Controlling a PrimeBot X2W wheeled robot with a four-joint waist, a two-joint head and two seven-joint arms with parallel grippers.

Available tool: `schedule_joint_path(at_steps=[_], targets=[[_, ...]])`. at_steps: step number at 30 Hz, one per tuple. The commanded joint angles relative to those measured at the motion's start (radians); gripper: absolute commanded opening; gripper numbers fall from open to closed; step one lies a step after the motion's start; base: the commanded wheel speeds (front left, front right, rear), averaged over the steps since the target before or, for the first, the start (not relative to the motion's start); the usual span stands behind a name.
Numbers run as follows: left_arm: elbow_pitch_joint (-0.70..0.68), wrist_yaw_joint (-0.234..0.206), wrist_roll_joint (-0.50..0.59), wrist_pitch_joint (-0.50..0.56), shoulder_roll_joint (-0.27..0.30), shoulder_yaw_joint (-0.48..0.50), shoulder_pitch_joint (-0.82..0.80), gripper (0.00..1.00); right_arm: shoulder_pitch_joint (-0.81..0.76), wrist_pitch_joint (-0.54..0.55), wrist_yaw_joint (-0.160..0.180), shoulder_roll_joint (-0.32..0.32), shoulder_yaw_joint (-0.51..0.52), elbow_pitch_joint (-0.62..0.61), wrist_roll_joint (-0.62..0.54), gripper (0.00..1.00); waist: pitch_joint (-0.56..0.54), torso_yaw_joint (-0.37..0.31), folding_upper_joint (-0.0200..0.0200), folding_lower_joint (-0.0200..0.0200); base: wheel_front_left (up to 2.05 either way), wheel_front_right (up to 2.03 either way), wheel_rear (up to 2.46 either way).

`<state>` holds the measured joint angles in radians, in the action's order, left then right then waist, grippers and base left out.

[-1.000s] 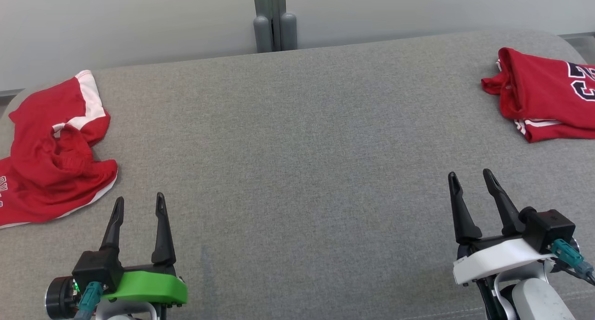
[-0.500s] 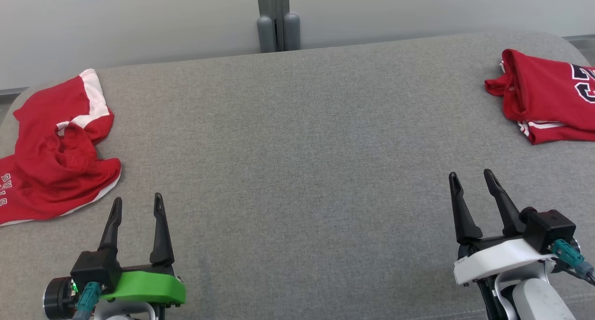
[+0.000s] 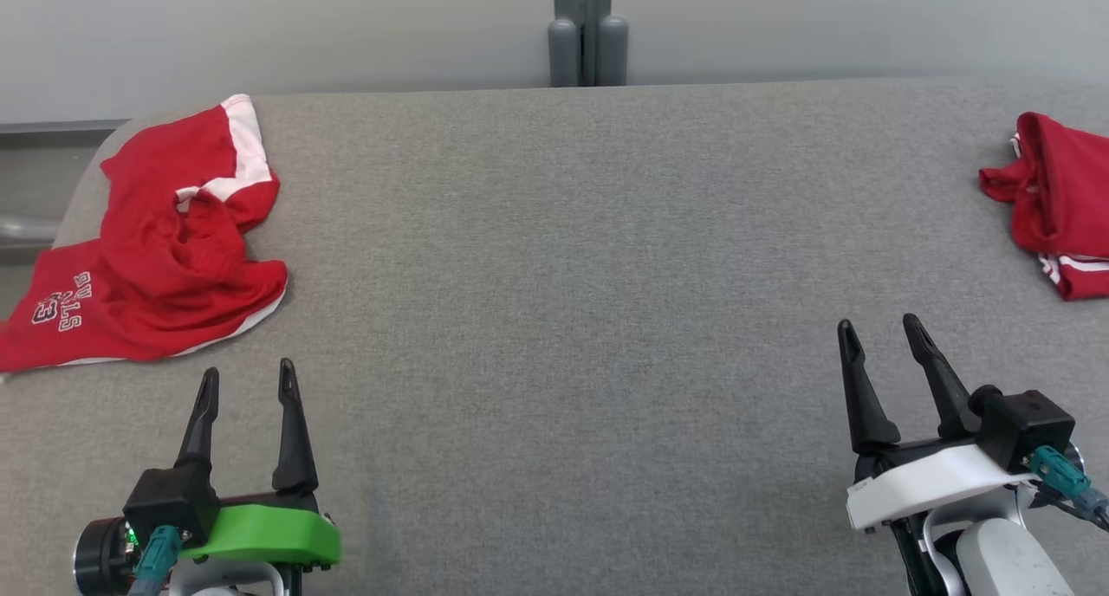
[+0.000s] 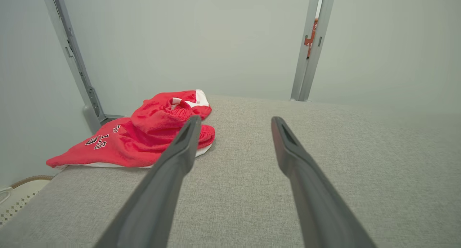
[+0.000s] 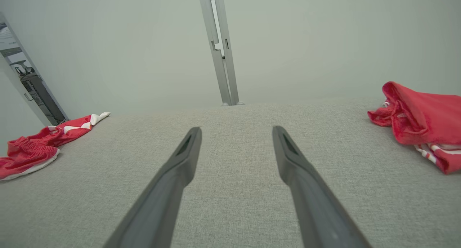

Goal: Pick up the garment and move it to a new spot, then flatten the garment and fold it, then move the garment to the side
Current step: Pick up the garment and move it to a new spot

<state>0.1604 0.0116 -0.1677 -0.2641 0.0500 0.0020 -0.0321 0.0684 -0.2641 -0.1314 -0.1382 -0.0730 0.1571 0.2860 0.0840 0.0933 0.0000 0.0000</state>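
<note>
The crumpled red garment (image 3: 165, 241) lies at the bench's (image 3: 572, 275) far left corner. It is bunched on itself, with a white-trimmed part turned toward the back edge and a lettered part spread out to the left edge. It is judged to be the piece yet to be picked up, since nothing about it is flattened or folded.

Just short of it, toward the front edge, the left end effector (image 3: 247, 378) is held with its two fingers spread wide and nothing between them, pointed at the back edge. In the left wrist view one finger is seen crossing in front of the garment's near hem without touching it. The position is judged a ready one: only a short reach forward and left would be called for.

The right end effector (image 3: 879, 326) is held near the front right, likewise wide open and empty, well apart from the crumpled piece. A second red garment (image 3: 1061, 202) is laid at the right edge in a compact, folded shape — probably one already dealt with and set aside. The broad middle of the bench is left bare, presumably as the new spot for flattening and folding.

Behind the back edge a pale wall (image 3: 346, 24) and a grey post (image 3: 587, 33) are seen.
</note>
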Motion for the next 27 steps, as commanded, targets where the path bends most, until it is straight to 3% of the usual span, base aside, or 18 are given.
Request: schedule_joint_path(at_steps=[1, 27], targets=[[-0.003, -0.004, -0.001, 0.000, 0.001, 0.006, 0.005, 1.00, -0.005, 0.000, 0.002, -0.005, 0.000, -0.002, -0.007, 1.00, 0.006, 0.044, 0.0000, 0.0000, 0.00, 0.00, 0.00], [-0.027, -0.030, -0.033, 0.000, 0.001, 0.030, 0.035, 1.00, 0.019, 0.000, 0.002, -0.028, -0.013, -0.003, -0.012, 1.00, 0.046, 0.315, 0.0000, 0.0000, 0.00, 0.00, 0.00]])
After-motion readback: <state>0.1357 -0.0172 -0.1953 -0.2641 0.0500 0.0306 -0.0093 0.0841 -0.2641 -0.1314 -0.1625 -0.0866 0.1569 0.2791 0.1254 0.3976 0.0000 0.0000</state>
